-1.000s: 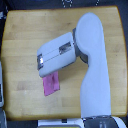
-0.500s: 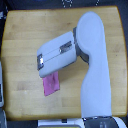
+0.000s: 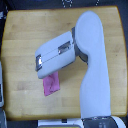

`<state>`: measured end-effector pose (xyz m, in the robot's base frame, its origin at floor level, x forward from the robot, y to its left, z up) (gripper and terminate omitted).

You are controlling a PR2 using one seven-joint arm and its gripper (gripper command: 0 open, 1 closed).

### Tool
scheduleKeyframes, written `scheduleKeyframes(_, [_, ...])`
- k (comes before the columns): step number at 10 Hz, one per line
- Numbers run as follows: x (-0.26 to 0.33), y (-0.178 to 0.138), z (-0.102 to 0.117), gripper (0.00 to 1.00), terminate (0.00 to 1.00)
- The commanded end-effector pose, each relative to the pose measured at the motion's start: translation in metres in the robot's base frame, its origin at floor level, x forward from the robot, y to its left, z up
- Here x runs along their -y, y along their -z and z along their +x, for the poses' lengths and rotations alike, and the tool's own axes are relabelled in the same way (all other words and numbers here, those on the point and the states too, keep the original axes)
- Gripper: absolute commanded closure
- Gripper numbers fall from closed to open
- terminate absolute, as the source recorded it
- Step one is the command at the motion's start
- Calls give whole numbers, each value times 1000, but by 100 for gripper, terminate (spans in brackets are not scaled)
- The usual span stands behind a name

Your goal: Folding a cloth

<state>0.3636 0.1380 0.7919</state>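
While I look down on the scene from the exterior view, I see the wooden tabletop [image 3: 22,35] filling almost the whole picture, with a light, warm grain and rounded corners. My arm [image 3: 92,70] comes in from about 5 o'clock, rises as a thick white column, bends near 1 o'clock of the picture centre and then reaches toward 9 o'clock. Its forearm ends in a white and grey block with dark metal parts on its top side. The gripper [image 3: 42,72] is at the far end of this block, but the block covers the fingers from this camera, so I cannot tell if they are open or closed, and I cannot tell if they have hold of anything.

The cloth [image 3: 51,85] lies on the table at about 7 o'clock from the picture centre, just below the end of the forearm. It is a small magenta-pink piece, plain, with four sides, a little tilted. Its upper edge goes under the white block, so I cannot say if the gripper touches it there. The part I see looks flat on the wood, with a faint crease or shadow across it.

At the exterior view's left edge there is a pale object [image 3: 2,87], too cut off to name. I can read no writing or label anywhere; the picture is too blurred.
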Motion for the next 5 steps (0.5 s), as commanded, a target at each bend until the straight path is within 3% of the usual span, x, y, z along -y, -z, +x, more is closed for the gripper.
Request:
scheduleKeyframes(1, [-10, -3, -12, 0, 0])
scheduleKeyframes(5, [-8, -9, -13, 0, 0])
